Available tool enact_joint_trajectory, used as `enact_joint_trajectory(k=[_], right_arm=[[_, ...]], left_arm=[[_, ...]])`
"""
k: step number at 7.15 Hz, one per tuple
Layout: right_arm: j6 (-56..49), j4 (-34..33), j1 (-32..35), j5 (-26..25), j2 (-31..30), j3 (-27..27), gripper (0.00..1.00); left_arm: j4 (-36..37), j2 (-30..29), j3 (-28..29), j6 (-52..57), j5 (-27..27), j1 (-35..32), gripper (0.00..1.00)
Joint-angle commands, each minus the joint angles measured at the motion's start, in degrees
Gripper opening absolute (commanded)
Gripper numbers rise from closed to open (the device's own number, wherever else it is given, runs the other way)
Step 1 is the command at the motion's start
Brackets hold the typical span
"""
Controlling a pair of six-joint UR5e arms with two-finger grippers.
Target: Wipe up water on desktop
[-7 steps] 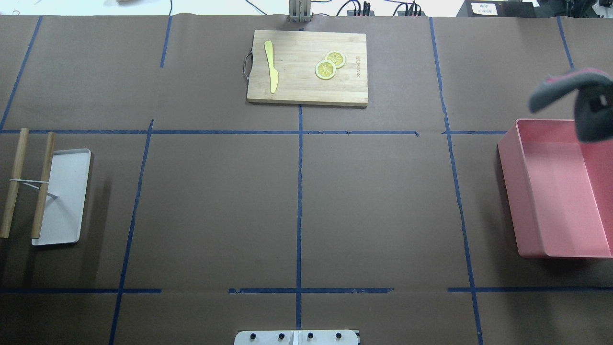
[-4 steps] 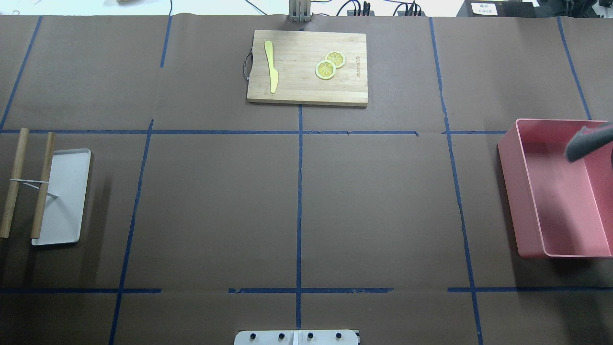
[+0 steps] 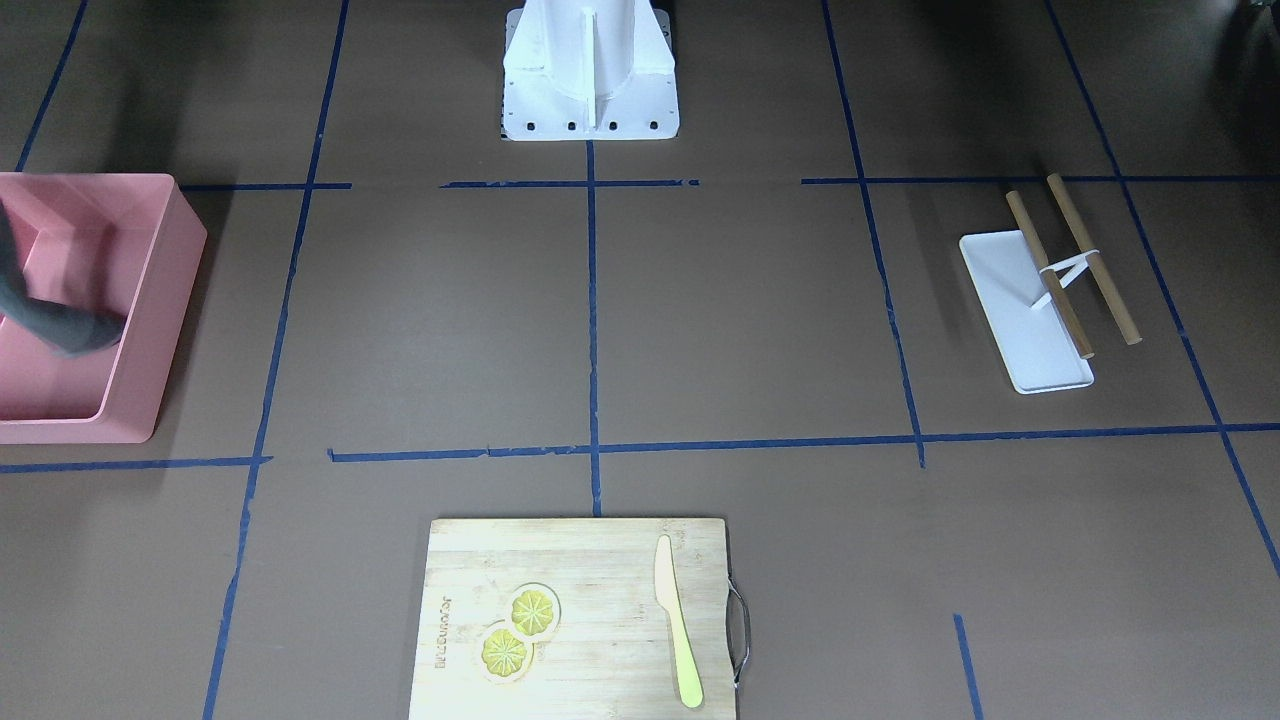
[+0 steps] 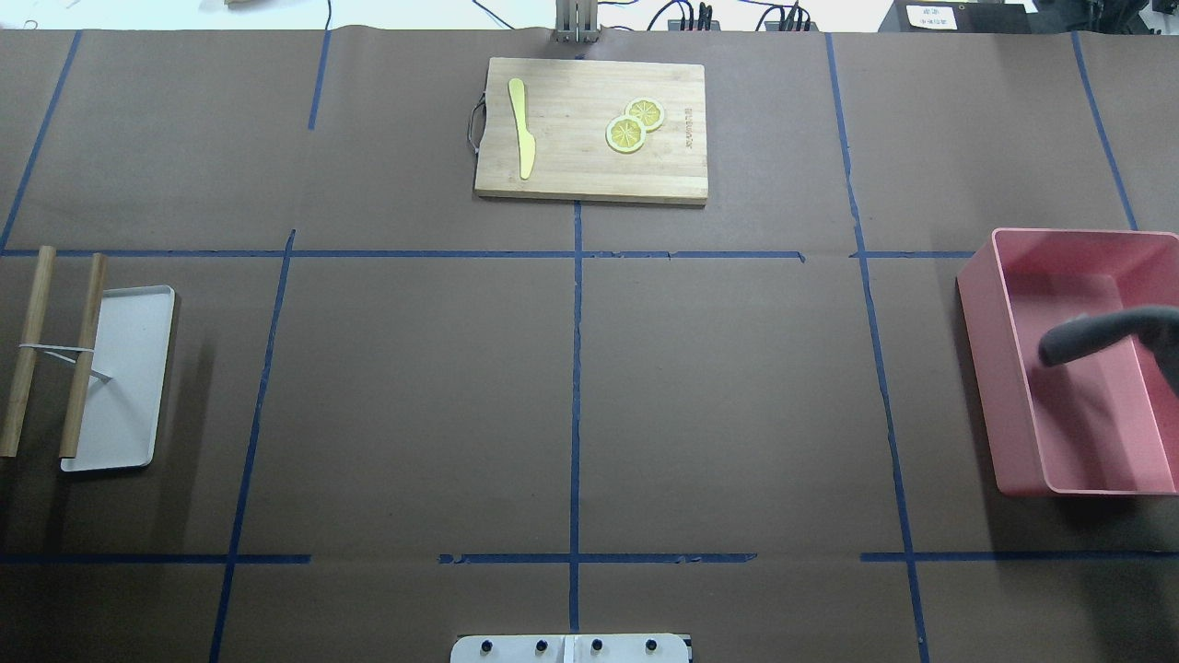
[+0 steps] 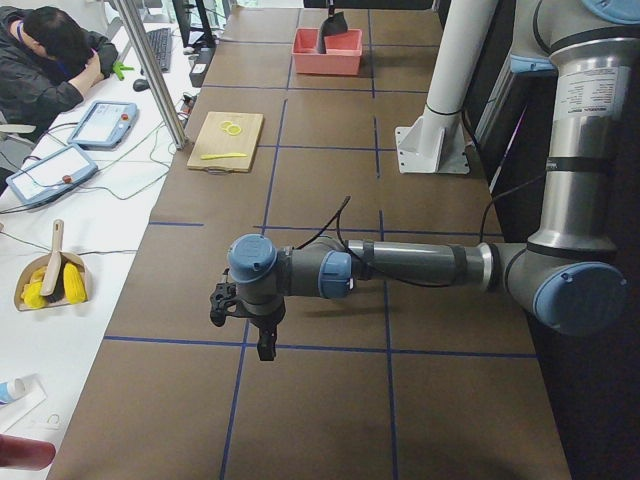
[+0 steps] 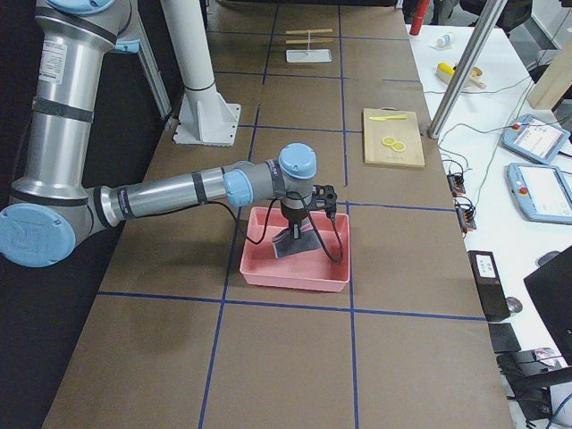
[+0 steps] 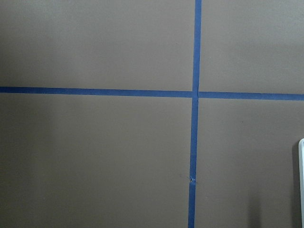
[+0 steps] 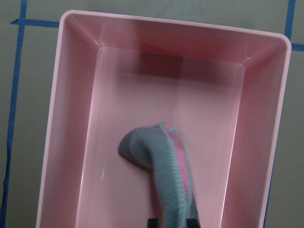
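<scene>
I am holding a grey cloth (image 8: 164,166) with a pink stripe in the right gripper (image 8: 170,221). Its fingers are pinching the upper end, and the rest is hanging down into the pink bin (image 8: 71,118) at the right end of the desktop (image 4: 414,396). The lower end is curling at or just above the bin floor; I cannot tell whether it is touching.

I am judging the cloth as light, soft and floppy, since it is drooping and folding under its own weight. It looks ribbed, so it should drag on the surface and not slide. A pinch at one edge or a bunched fold is enough to carry it. For wiping, a grip nearer the middle would press more fabric flat.

The desktop itself is looking stiff, matte and papery, with raised tape lines that could catch a dragged edge. I am seeing no puddle or sheen on it in any view.

The left gripper (image 5: 262,335) is hovering over the left end of the desktop, near a white tray (image 7: 301,180). I cannot tell how its fingers are standing.

As for writing, I am making out a printed mark along one edge of the cutting board (image 3: 440,635), but it is too small to read. A white card (image 4: 930,16) beyond the far edge is carrying text that is equally illegible.
</scene>
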Motion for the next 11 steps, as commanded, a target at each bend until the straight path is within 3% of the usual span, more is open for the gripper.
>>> enact_joint_trajectory(k=[1, 3, 5, 8, 11], right_arm=[[-0.1, 0.1, 0.0, 0.2, 0.7, -0.3, 1.0], [-5.2, -0.1, 4.8, -2.2, 3.0, -3.4, 1.0], [-18.4, 0.0, 12.5, -0.7, 6.7, -13.9, 1.0], [-26.7, 0.7, 22.1, 3.0, 6.9, -26.7, 1.0], [-24.1, 1.4, 23.0, 3.0, 8.8, -26.1, 1.0]], left_arm=[[0.1, 0.0, 0.1, 0.0, 0.1, 0.0, 1.0], [0.1, -0.1, 0.6, 0.0, 0.1, 0.1, 1.0], [0.3, -1.2, 2.0, -0.1, 0.1, 0.2, 1.0], [0.6, -1.2, 2.2, -0.1, 0.1, 0.2, 1.0], [0.2, -0.9, 3.5, 0.0, 0.1, 0.2, 1.0]])
